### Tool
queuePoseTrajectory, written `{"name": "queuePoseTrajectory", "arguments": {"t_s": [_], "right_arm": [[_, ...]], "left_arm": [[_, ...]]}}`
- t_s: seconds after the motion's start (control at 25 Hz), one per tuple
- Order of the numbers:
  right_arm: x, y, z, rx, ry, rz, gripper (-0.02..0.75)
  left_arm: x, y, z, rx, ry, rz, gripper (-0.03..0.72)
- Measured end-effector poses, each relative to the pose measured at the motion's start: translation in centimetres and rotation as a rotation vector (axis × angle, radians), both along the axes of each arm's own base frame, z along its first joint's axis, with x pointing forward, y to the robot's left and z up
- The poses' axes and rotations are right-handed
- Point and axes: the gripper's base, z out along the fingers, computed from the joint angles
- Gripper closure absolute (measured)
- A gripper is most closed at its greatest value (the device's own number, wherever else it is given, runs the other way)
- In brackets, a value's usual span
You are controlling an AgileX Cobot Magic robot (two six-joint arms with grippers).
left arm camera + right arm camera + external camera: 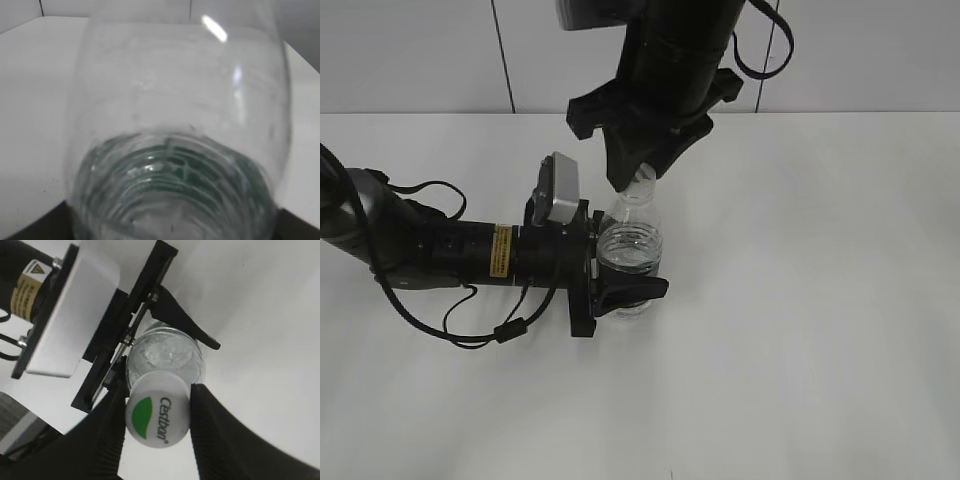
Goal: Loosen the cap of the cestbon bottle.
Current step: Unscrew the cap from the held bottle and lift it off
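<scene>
The clear ribbed cestbon bottle (632, 240) stands upright on the white table. My left gripper (620, 270) comes in from the left and is shut on its body; the bottle (175, 140) fills the left wrist view, a green tint showing low in the ribbed plastic. The white cap (157, 413), with a green leaf mark and "Cestbon" lettering, sits on the neck. My right gripper (157, 415) hangs over it, a black finger pressed on each side of the cap. In the exterior view the cap (642, 177) shows just below the right gripper (638, 175).
The white table (820, 300) spreads to the right and front of the bottle. A white wall (420, 50) stands behind its far edge. The left arm and its cables (430, 255) lie along the table at the left.
</scene>
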Motion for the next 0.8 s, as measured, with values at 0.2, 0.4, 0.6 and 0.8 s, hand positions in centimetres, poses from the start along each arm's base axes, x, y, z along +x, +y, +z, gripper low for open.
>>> {"name": "queuePoseTrajectory", "arguments": {"t_s": [0.2, 0.4, 0.6, 0.8], "right_arm": [[0.0, 0.0, 0.0, -0.02, -0.063, 0.21, 0.436], [0.01, 0.0, 0.0, -0.035, -0.113, 0.376, 0.436], [-0.02, 0.01, 0.0, -0.047, -0.151, 0.51, 0.437], [-0.03, 0.01, 0.0, -0.057, -0.185, 0.627, 0.437]], "left_arm": [[-0.01, 0.0, -0.01, 0.002, 0.0, -0.002, 0.281], [-0.02, 0.01, -0.04, 0.004, -0.002, -0.003, 0.281], [-0.07, 0.02, -0.08, 0.01, -0.003, -0.008, 0.281], [-0.07, 0.03, -0.1, 0.012, -0.003, -0.009, 0.281]]}}
